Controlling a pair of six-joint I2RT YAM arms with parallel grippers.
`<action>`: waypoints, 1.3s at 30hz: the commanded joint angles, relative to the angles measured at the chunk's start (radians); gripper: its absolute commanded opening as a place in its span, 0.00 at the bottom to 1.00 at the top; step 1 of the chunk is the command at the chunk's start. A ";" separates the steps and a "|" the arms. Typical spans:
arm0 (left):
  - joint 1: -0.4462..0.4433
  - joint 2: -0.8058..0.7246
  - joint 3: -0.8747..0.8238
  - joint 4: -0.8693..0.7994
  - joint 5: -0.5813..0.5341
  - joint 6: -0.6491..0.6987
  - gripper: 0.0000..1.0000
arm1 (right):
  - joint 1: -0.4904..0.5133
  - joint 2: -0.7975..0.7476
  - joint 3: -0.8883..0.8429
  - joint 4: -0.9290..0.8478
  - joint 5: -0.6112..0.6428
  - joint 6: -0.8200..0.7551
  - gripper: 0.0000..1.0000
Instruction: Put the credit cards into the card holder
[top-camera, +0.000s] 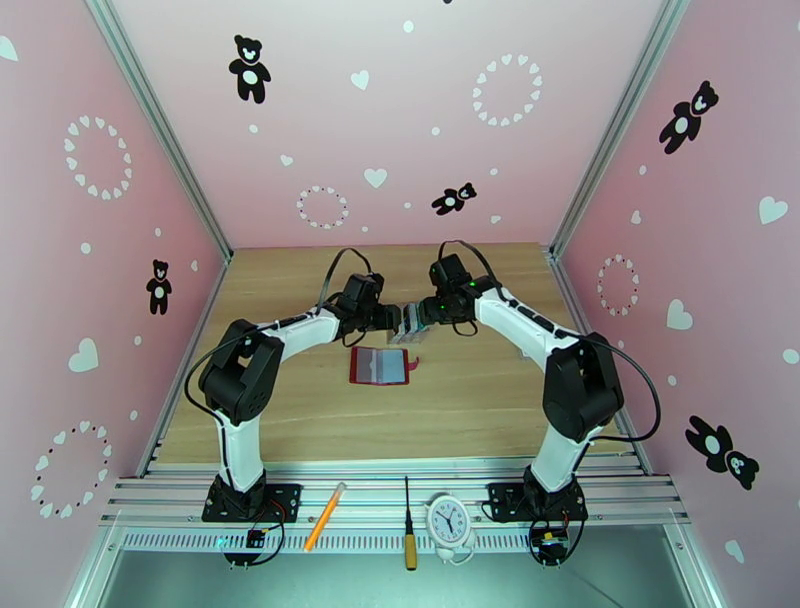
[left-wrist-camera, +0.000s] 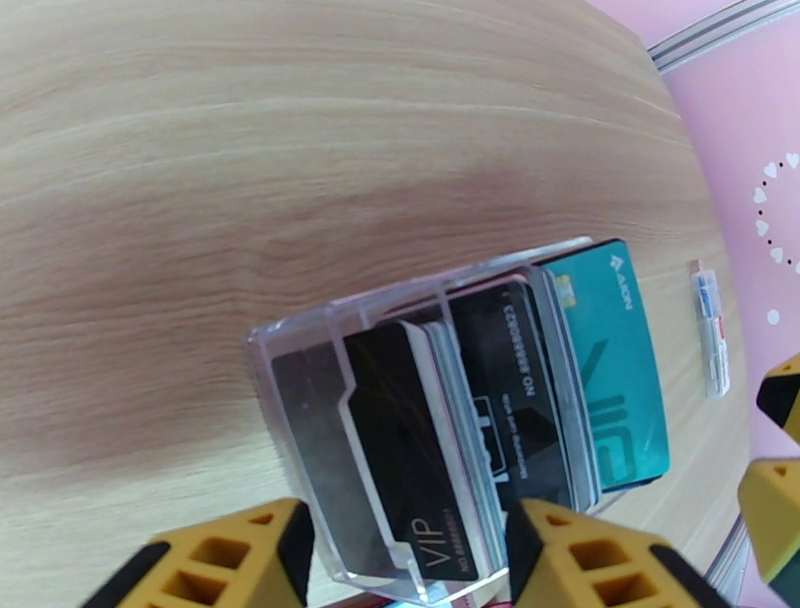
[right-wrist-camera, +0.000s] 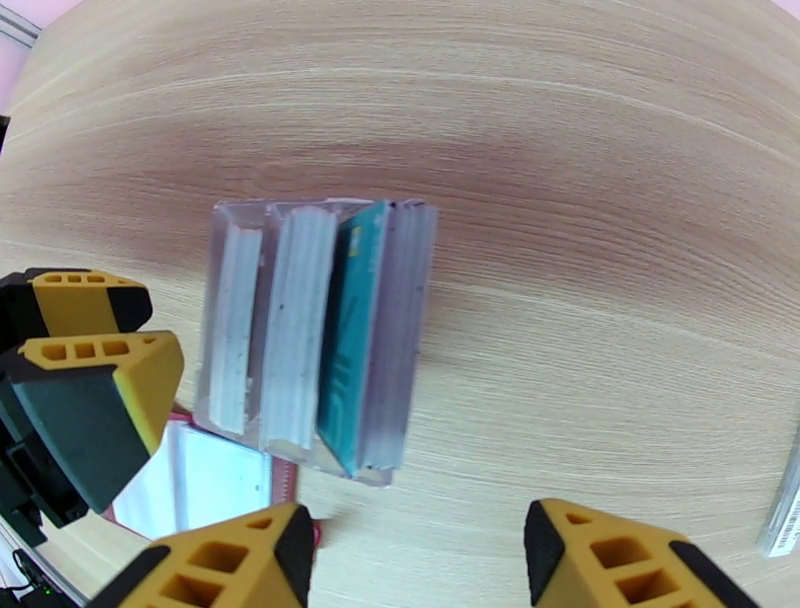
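Observation:
The credit cards stand on edge in a clear slotted stand (top-camera: 408, 325) at mid-table: a black VIP card (left-wrist-camera: 410, 450), a dark card (left-wrist-camera: 515, 390) and a teal one (left-wrist-camera: 610, 370), whose edge is also in the right wrist view (right-wrist-camera: 350, 330). The card holder (top-camera: 380, 365), a dark-red wallet, lies open just in front of the stand, its grey pockets up (right-wrist-camera: 210, 485). My left gripper (left-wrist-camera: 410, 540) hangs at the stand's near end with its jaws apart; whether they touch it is unclear. My right gripper (right-wrist-camera: 415, 545) is open and hovers over the stand's other side, holding nothing.
A small pale labelled stick (left-wrist-camera: 710, 330) lies on the wood beyond the stand. On the near rail sit an orange pen (top-camera: 325, 515), a screwdriver (top-camera: 408, 530) and a small white clock (top-camera: 448, 520). Pink walls enclose the table on three sides.

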 joint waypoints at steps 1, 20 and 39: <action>0.013 0.009 -0.026 0.030 0.026 -0.008 0.57 | -0.005 0.033 0.036 -0.023 0.018 -0.011 0.62; 0.026 0.080 -0.013 0.005 0.045 -0.019 0.53 | -0.003 0.191 0.177 -0.068 0.042 -0.038 0.62; 0.032 0.125 0.013 -0.021 0.060 -0.012 0.43 | 0.055 0.314 0.321 -0.143 0.145 -0.097 0.60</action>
